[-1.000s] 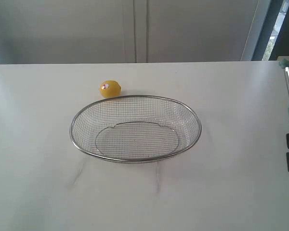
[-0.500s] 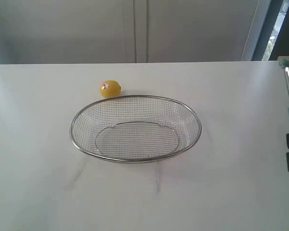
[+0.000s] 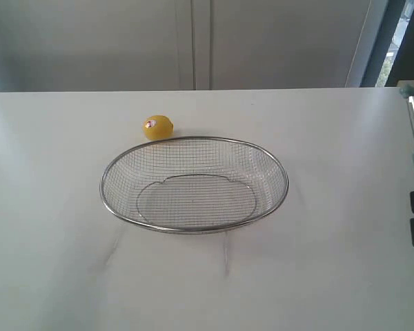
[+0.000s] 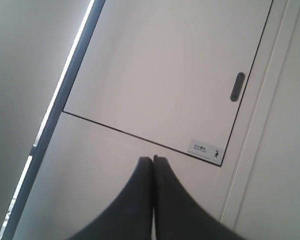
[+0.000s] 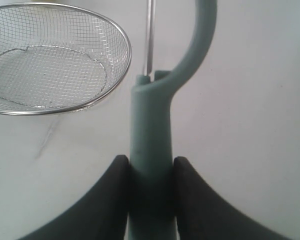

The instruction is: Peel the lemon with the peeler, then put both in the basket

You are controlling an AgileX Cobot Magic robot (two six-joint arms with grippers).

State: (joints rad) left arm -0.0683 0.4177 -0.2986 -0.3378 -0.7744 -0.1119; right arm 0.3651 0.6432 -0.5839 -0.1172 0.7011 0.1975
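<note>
The left gripper (image 4: 153,160) (seen only in its own wrist view) has both fingers (image 4: 135,190) pressed flat together, tip to tip, with nothing between them. The right gripper (image 5: 151,167) has its fingers set apart and clamped on the handle of the peeler (image 5: 150,115), one finger on each side, with the blade end extending beyond the fingertips.
</note>
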